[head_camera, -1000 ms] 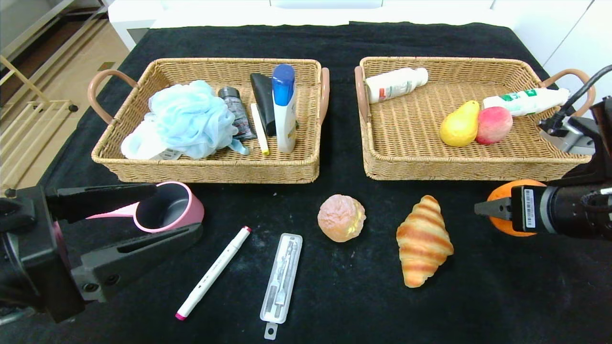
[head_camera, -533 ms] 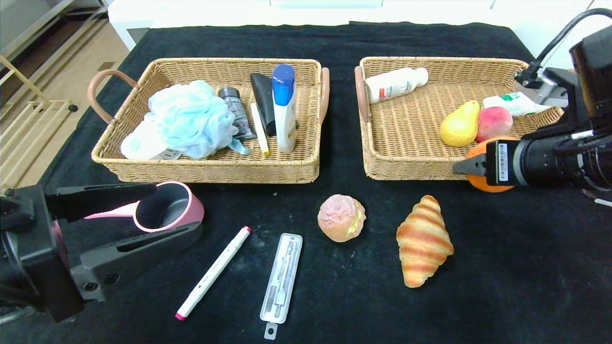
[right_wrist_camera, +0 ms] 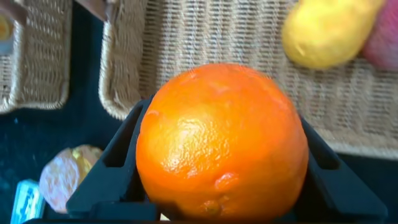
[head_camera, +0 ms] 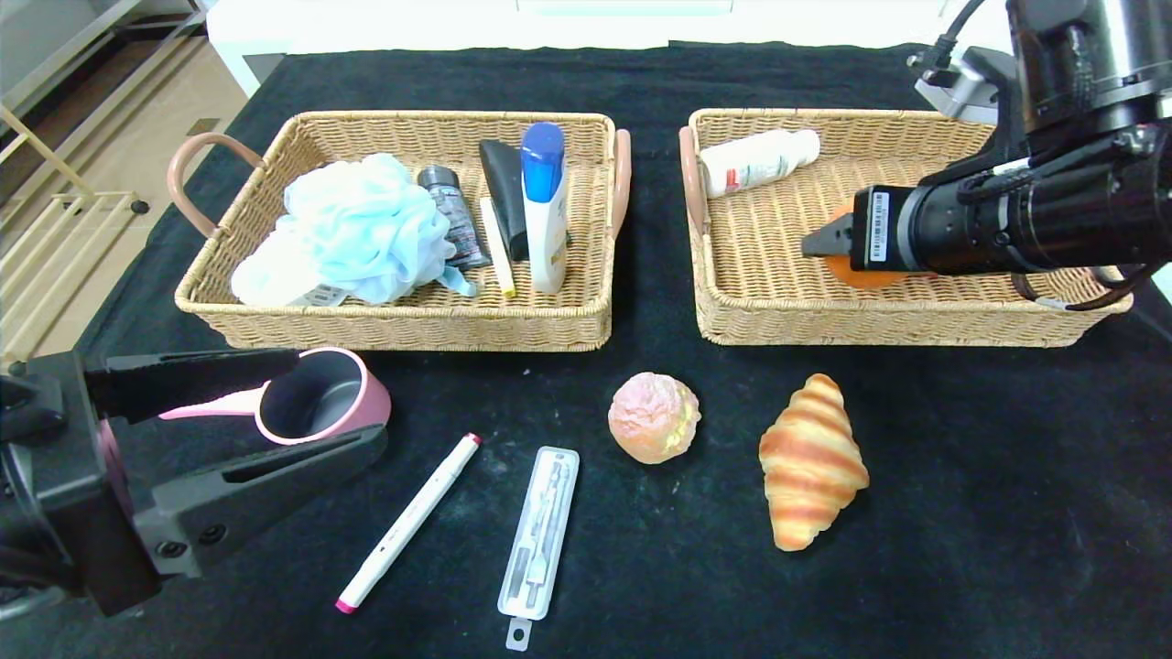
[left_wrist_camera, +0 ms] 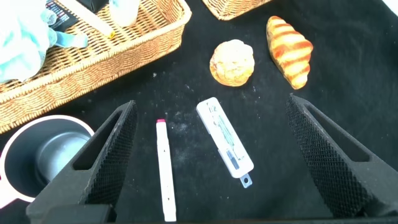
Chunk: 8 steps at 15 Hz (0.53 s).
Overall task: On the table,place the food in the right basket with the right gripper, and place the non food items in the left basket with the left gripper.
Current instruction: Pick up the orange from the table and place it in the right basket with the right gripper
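Head view has the right end effector (head_camera: 818, 245) clamped on the orange (head_camera: 847, 271), hovering over the right basket (head_camera: 732, 307). Next move's probably lowering and releasing. Left end effector (head_camera: 275, 412) sits spread apart, near-left over the desk (head_camera: 961, 513).

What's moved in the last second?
The right gripper, shut on the orange, rose from the table's front right and swung over the right basket. The left gripper stayed open by the cup; the croissant and pen stayed put.
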Tool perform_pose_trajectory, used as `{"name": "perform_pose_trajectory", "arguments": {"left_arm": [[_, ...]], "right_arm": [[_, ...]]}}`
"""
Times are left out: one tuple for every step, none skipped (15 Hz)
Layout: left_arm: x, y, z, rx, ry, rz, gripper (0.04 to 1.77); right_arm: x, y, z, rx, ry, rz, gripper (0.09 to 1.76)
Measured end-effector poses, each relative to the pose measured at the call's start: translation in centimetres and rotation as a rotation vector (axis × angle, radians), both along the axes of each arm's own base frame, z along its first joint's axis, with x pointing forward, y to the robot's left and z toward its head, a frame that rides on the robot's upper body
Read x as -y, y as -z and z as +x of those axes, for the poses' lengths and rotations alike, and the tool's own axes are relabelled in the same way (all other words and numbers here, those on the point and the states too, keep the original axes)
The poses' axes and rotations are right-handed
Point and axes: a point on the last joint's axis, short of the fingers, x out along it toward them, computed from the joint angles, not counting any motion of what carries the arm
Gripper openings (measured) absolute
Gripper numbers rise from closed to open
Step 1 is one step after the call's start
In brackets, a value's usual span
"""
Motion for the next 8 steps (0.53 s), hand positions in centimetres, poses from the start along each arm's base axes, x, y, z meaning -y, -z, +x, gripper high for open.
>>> {"name": "perform_pose_trajectory", "arguments": {"left_arm": [[0.0,0.0,0.0,-0.001,0.000,0.000,1.72],[0.0,0.0,0.0,-0.001,0.000,0.001,1.72],[0.0,0.0,0.0,-0.001,0.001,0.001,1.72],[0.0,0.0,0.0,-0.001,0.000,0.001,1.72],[0.0,0.0,0.0,0.000,0.000,0.000,1.72],[0.0,0.0,0.0,0.000,0.000,0.000,1.72],[0.0,0.0,0.0,0.000,0.000,0.000,1.72],[0.0,0.0,0.0,0.001,0.000,0.000,1.72]], "right_arm": [[-0.3,-0.1,0.6,0.016,0.000,0.008,1.25],[-0.7,-0.1,1.2,0.035,-0.001,0.016,1.25],[-1.0,0.0,1.9,0.057,-0.003,0.020,1.25],[-1.2,0.0,2.3,0.076,-0.003,0.025,1.25],[-1.3,0.1,2.8,0.100,-0.002,0.032,1.25],[-1.5,0.2,3.4,0.118,0.001,0.038,1.25],[-1.6,0.3,3.9,0.140,0.005,0.047,1.25],[-1.7,0.4,4.5,0.167,0.011,0.056,1.25]]}}
